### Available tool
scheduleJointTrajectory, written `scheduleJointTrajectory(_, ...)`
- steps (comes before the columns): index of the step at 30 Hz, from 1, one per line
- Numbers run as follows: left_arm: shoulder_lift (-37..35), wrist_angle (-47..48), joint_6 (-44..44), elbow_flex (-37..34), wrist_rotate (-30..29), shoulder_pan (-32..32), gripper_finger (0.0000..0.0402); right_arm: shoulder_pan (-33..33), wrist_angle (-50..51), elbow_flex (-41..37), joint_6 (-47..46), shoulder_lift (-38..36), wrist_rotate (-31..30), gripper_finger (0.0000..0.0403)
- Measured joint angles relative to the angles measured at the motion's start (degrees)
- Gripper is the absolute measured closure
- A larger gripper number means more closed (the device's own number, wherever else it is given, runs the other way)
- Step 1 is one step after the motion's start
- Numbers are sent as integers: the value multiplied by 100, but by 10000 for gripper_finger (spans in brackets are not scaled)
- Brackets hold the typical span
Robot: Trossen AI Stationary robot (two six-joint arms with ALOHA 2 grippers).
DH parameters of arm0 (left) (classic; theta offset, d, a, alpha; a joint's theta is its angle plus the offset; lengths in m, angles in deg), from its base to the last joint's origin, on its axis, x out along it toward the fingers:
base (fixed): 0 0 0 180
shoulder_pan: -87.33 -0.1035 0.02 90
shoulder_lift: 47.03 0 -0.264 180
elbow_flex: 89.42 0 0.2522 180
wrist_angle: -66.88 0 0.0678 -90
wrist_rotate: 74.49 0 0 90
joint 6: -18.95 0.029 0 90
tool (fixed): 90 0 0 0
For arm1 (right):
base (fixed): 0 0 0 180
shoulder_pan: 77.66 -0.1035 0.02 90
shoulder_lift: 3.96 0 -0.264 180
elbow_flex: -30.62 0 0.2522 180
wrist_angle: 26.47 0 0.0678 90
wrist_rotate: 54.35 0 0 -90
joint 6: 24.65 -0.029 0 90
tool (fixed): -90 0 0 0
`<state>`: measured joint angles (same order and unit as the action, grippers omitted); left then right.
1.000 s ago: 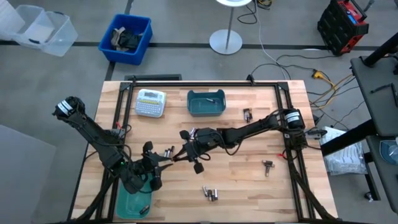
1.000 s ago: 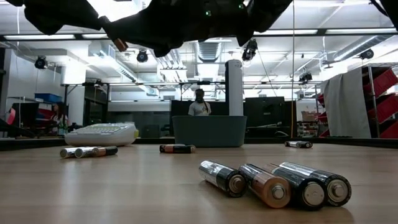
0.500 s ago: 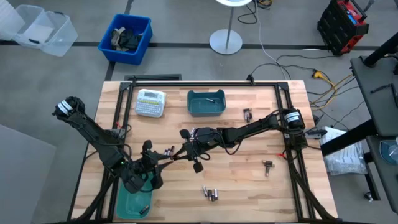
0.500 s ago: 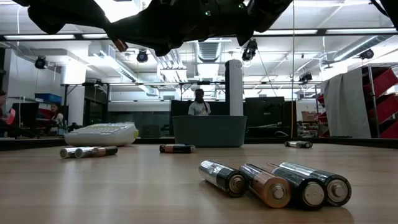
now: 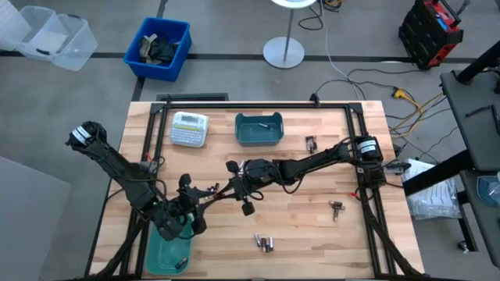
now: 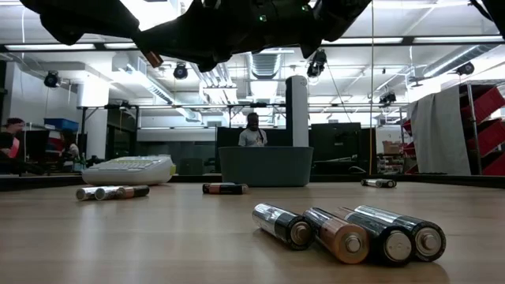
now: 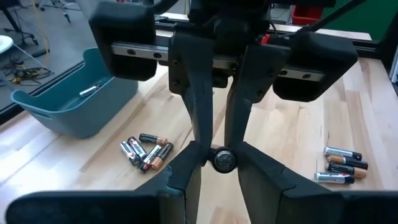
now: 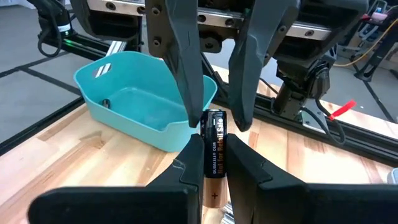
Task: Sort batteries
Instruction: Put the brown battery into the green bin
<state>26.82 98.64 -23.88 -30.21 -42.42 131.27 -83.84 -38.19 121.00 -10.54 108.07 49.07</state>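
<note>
Together, the left gripper (image 7: 214,160) and right gripper (image 8: 213,163) meet mid-table, only the right one clamped on one battery (image 8: 214,149) held above the wood. Just behind the left gripper sits a teal bin (image 8: 134,102). Beyond the right gripper, loose batteries (image 7: 147,151) lie near a second bin (image 7: 59,99).

Open workshop or lab hall, concrete floor (image 5: 70,117), ceiling strip lights (image 6: 442,47), red tool case (image 5: 430,31) upper right, seated people (image 6: 9,142) far left.
</note>
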Motion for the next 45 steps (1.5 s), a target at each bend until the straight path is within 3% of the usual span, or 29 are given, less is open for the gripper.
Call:
scheduleJointTrajectory(10, 0, -2, 13, -61, 5, -2, 327, 0, -8, 0, -15, 0, -17, 369)
scheduleJointTrajectory(17, 0, 6, 17, -61, 7, -2, 384, 0, 7, -4, -18, 0, -23, 369)
scheduleJointTrajectory(22, 0, 6, 14, -65, 8, -11, 390, 0, 18, -5, -17, 0, -21, 368)
scheduleJointTrajectory(31, 0, 96, 52, 57, 21, 44, 391, -9, 111, -4, -66, 0, 24, 284)
scheduleJointTrajectory(36, -2, 1302, -552, 648, 611, 226, 395, 14, 588, -4, -242, -79, 27, 256)
scheduleJointTrajectory(42, 49, 3876, -2595, 1878, 2072, 663, 395, 172, 1647, -2, -242, -388, 17, 237)
scheduleJointTrajectory(45, 114, 4636, -3454, 2380, 2551, 909, 396, 286, 2015, -2, -115, -462, 12, 231)
